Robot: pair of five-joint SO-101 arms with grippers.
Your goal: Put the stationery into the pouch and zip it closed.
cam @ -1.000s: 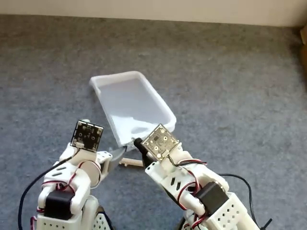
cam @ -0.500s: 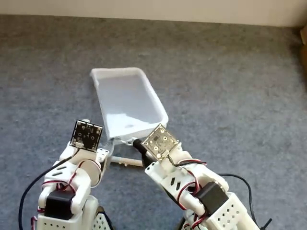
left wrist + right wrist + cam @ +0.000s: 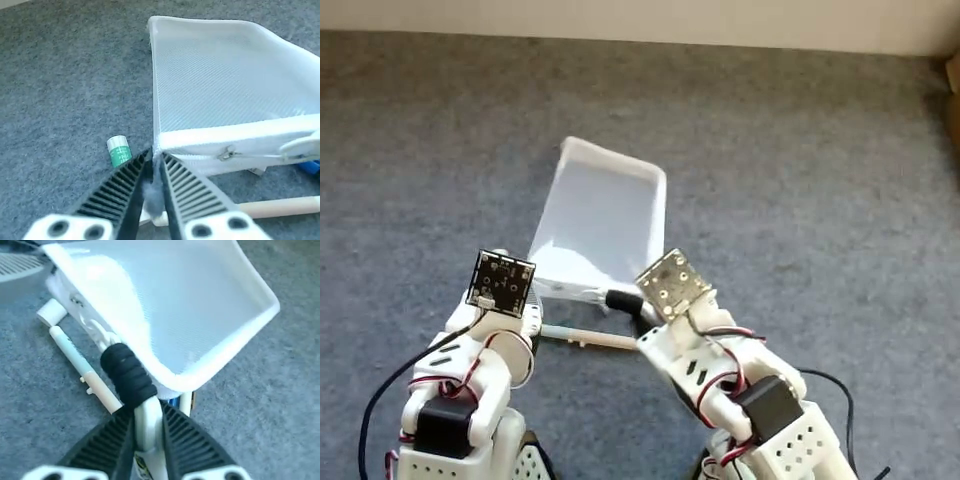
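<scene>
**A:** Materials?

**B:** The pouch (image 3: 605, 215) was white, translucent fine mesh, a rounded rectangle with a stiffer white band along its mouth and a small metal zipper pull (image 3: 227, 153). It lay on the desk (image 3: 820, 150), which had a grey, carpet-like nap. Its mouth faced the arms. A slim cream pen (image 3: 588, 338) lay flat just in front of the mouth. A short green-and-white cylinder (image 3: 118, 150) stood beside the pouch's near corner.

**A:** What had changed since the previous frame?

**B:** The pouch had swung round. Its far end, which had pointed up and left, now pointed up and slightly right. The mouth edge had shifted left, toward the left arm, and more of the pen showed.

**A:** Jaws?

**B:** On the left gripper (image 3: 154, 157), the ribbed black jaws were together, pinching the mesh at the pouch's near corner. The right gripper (image 3: 147, 412) had its jaws clamped on a white stick (image 3: 127, 372) with a black wrapped section. That section rested against the rim of the pouch's mouth.
</scene>
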